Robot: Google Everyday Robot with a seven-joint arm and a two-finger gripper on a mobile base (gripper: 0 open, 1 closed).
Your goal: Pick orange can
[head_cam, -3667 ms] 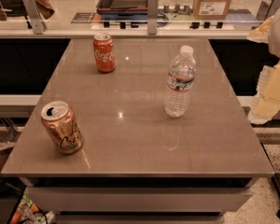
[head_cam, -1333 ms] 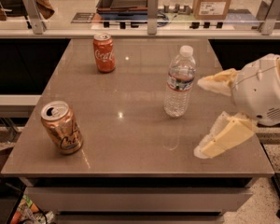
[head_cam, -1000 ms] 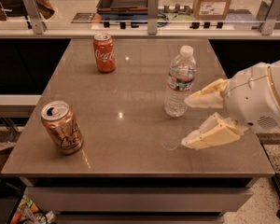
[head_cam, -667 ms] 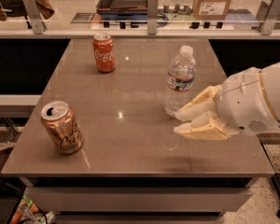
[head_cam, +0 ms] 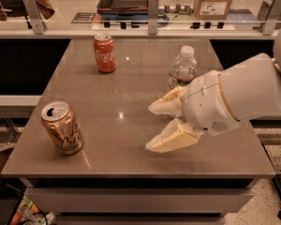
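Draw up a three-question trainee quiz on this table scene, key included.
1. Where on the table does the orange can stand? A front left; B back centre; C right edge.
2. True or false: the gripper is shut on the water bottle.
3. How many drink cans are on the table?
Key: 1 A. 2 False: the gripper is open and empty, over the table's right half, nearer the camera than the water bottle. 3 Two: the orange can and the red Coca-Cola can.

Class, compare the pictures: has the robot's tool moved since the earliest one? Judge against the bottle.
Yes. The tool, open, moved left: once right of the bottle, it now sits in front of it, tips pointing toward the orange can.
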